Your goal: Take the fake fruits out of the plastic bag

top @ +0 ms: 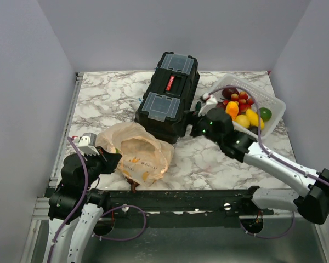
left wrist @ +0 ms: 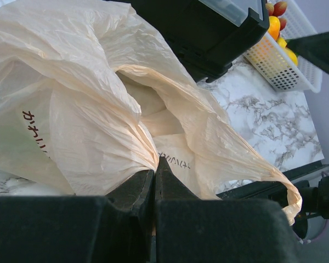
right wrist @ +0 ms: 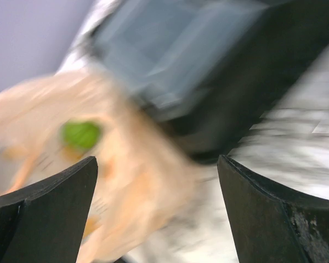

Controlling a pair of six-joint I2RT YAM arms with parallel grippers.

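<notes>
The beige plastic bag (top: 136,152) lies crumpled at the front left of the marble table, its mouth facing right. My left gripper (top: 111,160) is shut on a bunched fold of the plastic bag (left wrist: 98,109) at its near left edge, jaws tight together (left wrist: 155,165). A green fake fruit (right wrist: 81,134) shows inside the bag in the blurred right wrist view. My right gripper (top: 193,124) hovers open beside the toolbox, right of the bag, with nothing between its fingers (right wrist: 156,164). Several fake fruits (top: 242,108) lie in the white basket.
A black toolbox (top: 168,96) stands mid-table just behind the bag. The white lattice basket (top: 277,105) sits at the back right, also seen in the left wrist view (left wrist: 277,66). Grey walls enclose the table on three sides.
</notes>
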